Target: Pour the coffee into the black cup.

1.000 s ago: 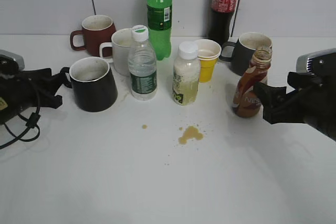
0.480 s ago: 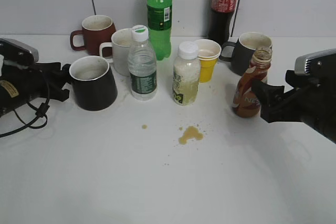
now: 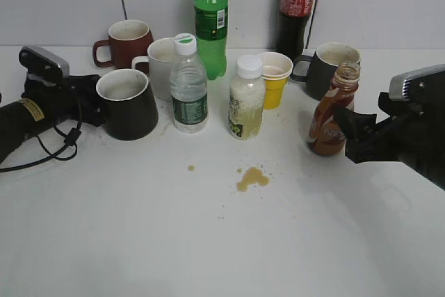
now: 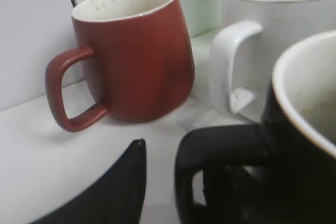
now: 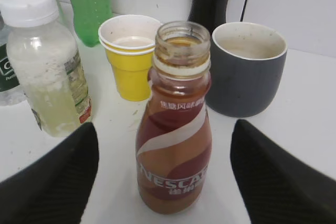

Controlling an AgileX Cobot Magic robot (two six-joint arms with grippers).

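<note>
Coffee bottle uncapped; black cup empty.

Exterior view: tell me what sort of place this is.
Probably a lab test bench: a bare white table against a plain panelled wall, stained mugs and drink bottles lined up, and a dried coffee spill.
</note>
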